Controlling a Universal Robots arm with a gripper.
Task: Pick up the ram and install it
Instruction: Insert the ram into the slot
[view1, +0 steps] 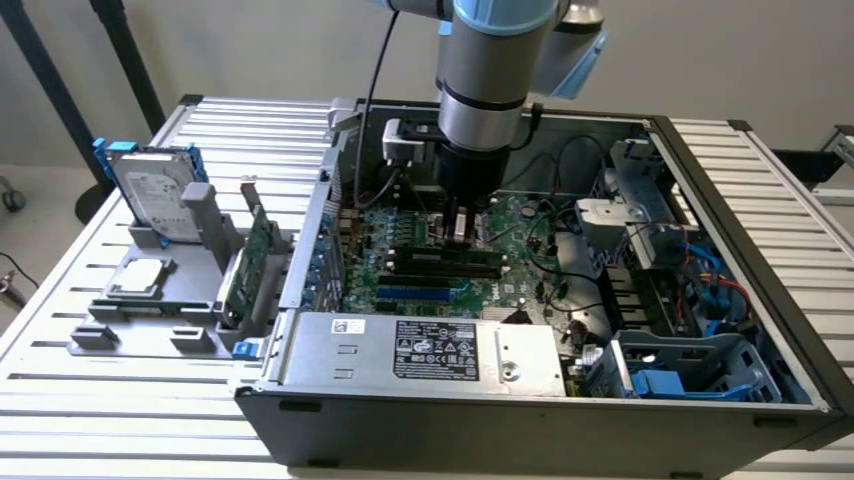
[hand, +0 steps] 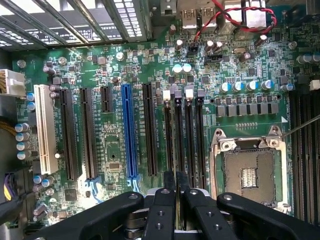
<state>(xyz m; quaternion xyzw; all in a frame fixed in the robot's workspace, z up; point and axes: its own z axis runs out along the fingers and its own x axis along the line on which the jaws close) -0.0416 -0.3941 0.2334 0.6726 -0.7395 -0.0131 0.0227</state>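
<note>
The ram (view1: 447, 259), a long thin green stick with dark chips, stands on edge over the black memory slots (hand: 190, 135) on the motherboard (hand: 115, 145) inside the open computer case (view1: 747, 300). My gripper (view1: 461, 238) reaches straight down into the case onto the ram's upper edge. In the wrist view its black fingers (hand: 162, 210) stand nearly together, and the gripper (hand: 175, 192) pinches the stick, which runs edge-on (hand: 178, 160) along one slot. Whether the ram is pressed fully into the slot I cannot tell.
A CPU socket (hand: 247, 172) lies beside the slots and a blue expansion slot (hand: 129, 132) on their other side. The power supply (view1: 427, 350) borders the board in front, cables and a drive cage (view1: 667, 240) at the exterior view's right. A hard drive (view1: 154, 195) and green expansion card (view1: 254, 265) stand outside.
</note>
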